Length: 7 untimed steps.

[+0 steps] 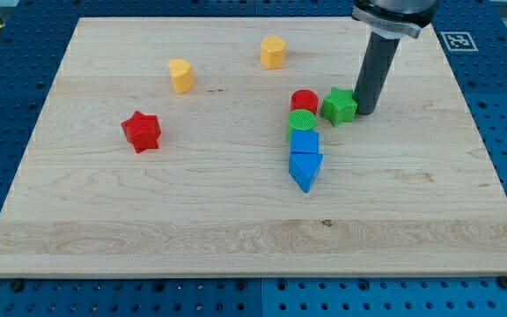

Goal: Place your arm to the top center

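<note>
- No jaws on this rig, so nothing is being gripped or held open; just a straight dark rod, with my tip (365, 112) being rested on the wooden board (236, 238) right of centre.
- The green star block (339, 106) is being touched, or very nearly, by the tip from the view's right; contact can't quite be confirmed from here.
- The target spot, top centre of the board, is being left open: roughly the bare wood near the top edge, between the yellow hexagon-ish block (273, 52) and the rod.
- A route up and a bit to the view's left is being suggested, so the tip is being pulled away from the green star rather than dragged through it.
- The red cylinder (304, 101), green cylinder (302, 122) and the two blue blocks (304, 158) stacked in a line below are being left well out of that path, probably.
- The yellow hexagon block is being watched as the main risk: stopping short of it is being advised.
- The yellow heart-like block (180, 76) and red star (141, 130) are being ignored, far off at the view's left.
</note>
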{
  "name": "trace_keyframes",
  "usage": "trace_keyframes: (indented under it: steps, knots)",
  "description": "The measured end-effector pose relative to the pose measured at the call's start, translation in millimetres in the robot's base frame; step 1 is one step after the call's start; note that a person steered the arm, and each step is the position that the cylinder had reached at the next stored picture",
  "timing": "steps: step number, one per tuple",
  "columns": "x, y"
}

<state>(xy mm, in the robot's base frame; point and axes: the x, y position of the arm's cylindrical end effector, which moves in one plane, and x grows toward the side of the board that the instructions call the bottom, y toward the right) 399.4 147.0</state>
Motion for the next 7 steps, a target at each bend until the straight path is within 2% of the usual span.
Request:
trace_keyframes:
  steps: [2,3,6,7]
  knots:
    - [-54.5,7.3]
    - [-66.3,7.3]
    - [-173.3,6.9]
    - [-197.6,1.3]
